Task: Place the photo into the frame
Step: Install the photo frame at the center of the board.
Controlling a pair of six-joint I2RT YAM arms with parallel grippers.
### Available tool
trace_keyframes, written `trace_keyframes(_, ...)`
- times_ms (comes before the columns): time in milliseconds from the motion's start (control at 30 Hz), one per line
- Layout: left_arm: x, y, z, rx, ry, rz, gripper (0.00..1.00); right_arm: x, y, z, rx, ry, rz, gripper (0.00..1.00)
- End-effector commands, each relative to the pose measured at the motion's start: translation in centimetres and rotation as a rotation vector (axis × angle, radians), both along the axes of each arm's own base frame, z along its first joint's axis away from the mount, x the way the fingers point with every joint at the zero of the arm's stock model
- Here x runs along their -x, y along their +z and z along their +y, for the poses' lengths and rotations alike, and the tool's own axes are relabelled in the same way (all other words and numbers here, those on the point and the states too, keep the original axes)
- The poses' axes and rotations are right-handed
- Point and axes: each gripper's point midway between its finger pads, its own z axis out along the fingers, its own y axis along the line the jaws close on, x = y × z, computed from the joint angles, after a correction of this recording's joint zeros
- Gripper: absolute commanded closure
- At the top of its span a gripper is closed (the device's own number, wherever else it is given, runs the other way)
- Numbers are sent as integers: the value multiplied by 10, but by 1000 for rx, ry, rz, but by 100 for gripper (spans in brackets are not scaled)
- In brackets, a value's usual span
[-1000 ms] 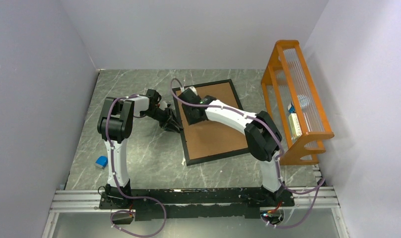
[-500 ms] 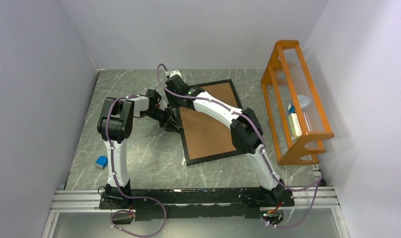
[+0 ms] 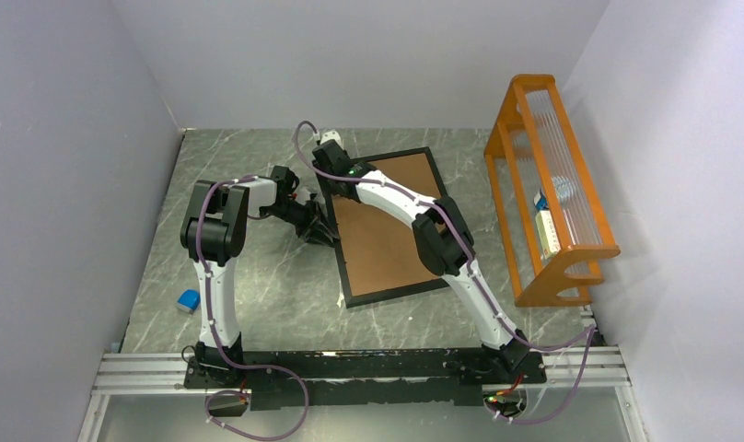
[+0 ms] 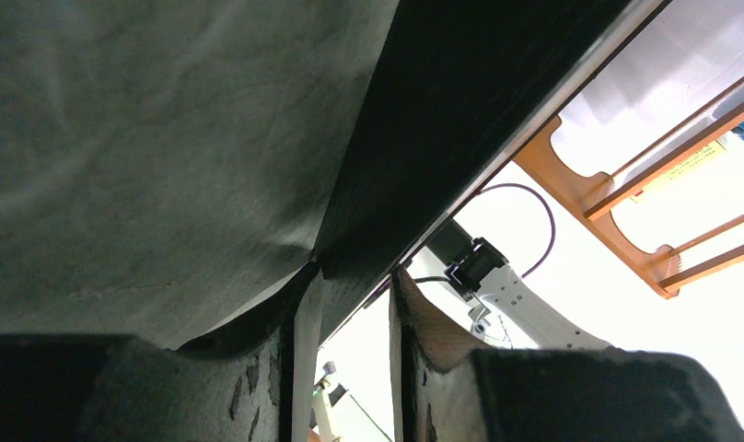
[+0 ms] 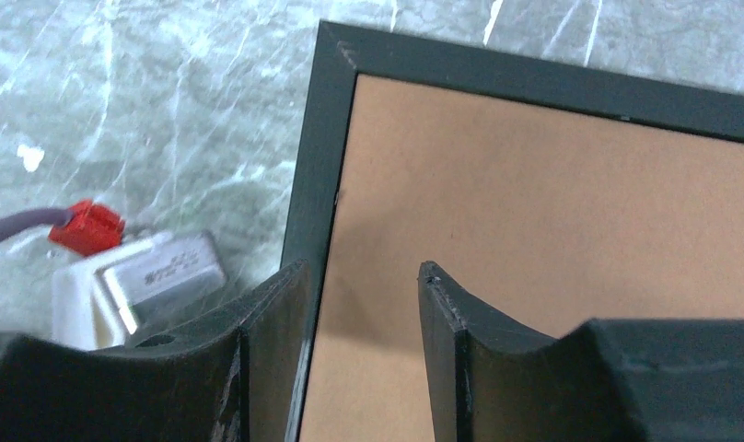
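Observation:
The black frame (image 3: 396, 291) lies on the table with a plain brown backing board (image 3: 387, 244) filling it. The sunflower photo is not in view. My left gripper (image 3: 320, 230) is at the frame's left rail. In the left wrist view its fingers (image 4: 353, 274) are closed on the frame's dark edge (image 4: 442, 120). My right gripper (image 3: 324, 175) is over the frame's far left corner. In the right wrist view it (image 5: 364, 272) is open and empty, with one finger over the left rail (image 5: 313, 184) and the other over the backing board (image 5: 552, 203).
An orange wooden rack (image 3: 548, 184) stands along the right wall. A small blue object (image 3: 189, 298) lies near the left arm. The left arm's white wrist module with a red plug (image 5: 87, 227) sits just left of the frame corner. Walls close in on three sides.
My right gripper moved from over the upper left of the backing board out to the frame's far left corner. The left arm and frame have not moved.

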Motion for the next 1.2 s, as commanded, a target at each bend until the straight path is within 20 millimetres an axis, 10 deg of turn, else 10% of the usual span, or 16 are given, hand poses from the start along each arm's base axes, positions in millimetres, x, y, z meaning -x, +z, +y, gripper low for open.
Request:
trace_keyframes(0,39,-85,33,-325,-53,87,78,-26,14,8,-44,-11,-80,50)
trace_keyframes(1167,40,-86,32,-319,-53,89,79,-23,-36,-7,37,53,3,76)
